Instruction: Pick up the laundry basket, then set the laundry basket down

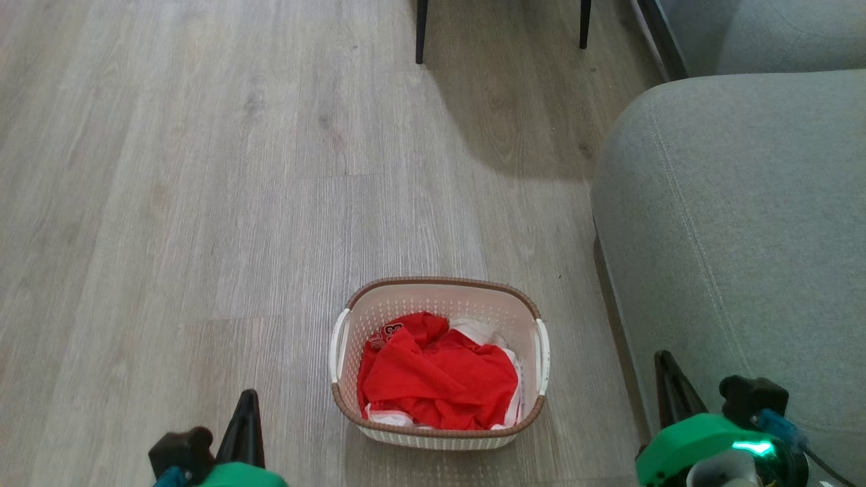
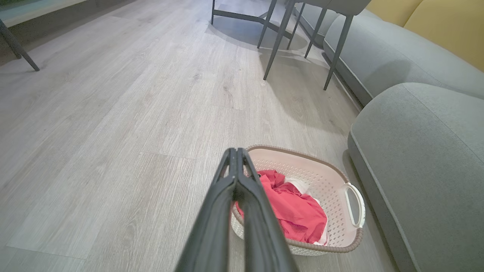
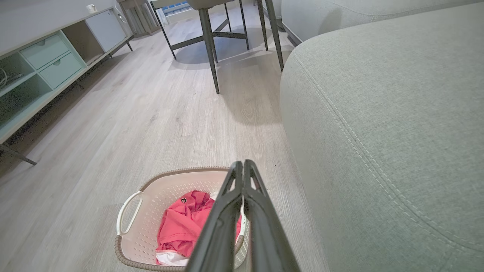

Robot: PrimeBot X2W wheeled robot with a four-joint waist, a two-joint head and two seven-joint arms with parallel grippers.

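The laundry basket (image 1: 443, 279) sits between the left gripper (image 2: 236, 151) and right gripper (image 3: 242, 163), both pressed together and empty, apparently staged for a 2-arm lift.

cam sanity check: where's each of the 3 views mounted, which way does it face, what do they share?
Head view: on the head, facing forward and down at the floor and laundry basket; left gripper lower left, right gripper lower right.
Left wrist view: on the left wrist, looking along its shut fingers; laundry basket just right of them, sofa beyond.
Right wrist view: on the right wrist, looking along its shut fingers; laundry basket lower left, sofa right.
Shared: all three show the laundry basket, red clothes, floor, sofa.
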